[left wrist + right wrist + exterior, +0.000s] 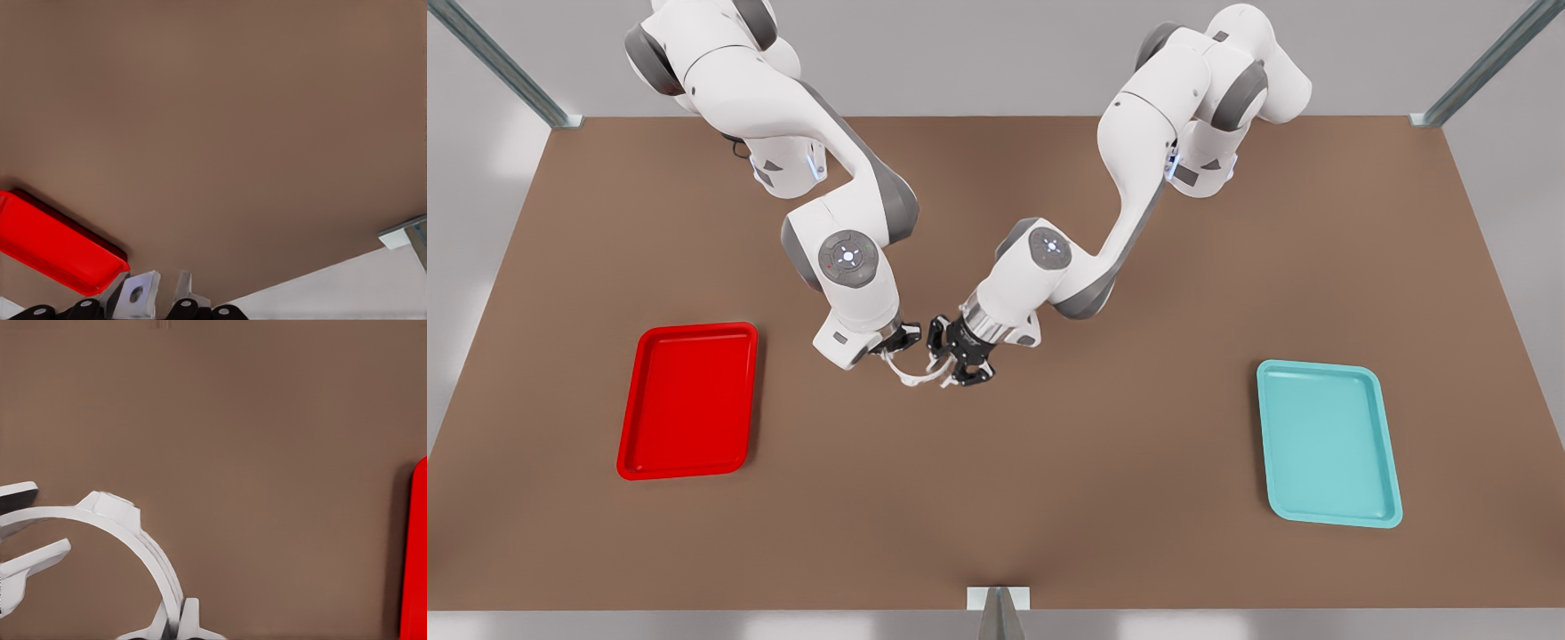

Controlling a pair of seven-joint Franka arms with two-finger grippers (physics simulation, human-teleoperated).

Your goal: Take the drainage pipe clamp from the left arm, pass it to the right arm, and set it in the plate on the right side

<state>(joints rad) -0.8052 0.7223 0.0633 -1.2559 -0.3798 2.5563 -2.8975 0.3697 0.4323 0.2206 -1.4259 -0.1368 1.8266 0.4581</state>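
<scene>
The white drainage pipe clamp (911, 375) hangs above the table's middle, between both grippers. My right gripper (898, 347), on the arm at the front view's left, is shut on one end of it; in the right wrist view the clamp (133, 527) arcs away from that gripper (177, 628). My left gripper (948, 359), on the arm at the front view's right, stands open with its fingers (17, 492) straddling the clamp's other end. That end's tab (137, 293) sits between the left gripper's tips (147, 297). The red plate (689, 400) lies at the front view's left.
A teal tray (1327, 443) lies at the front view's right. The red plate's corner (53, 247) and edge (417, 553) appear in the wrist views. A metal post (998, 613) stands at the table's near edge. Bare brown table (1049, 498) surrounds the grippers.
</scene>
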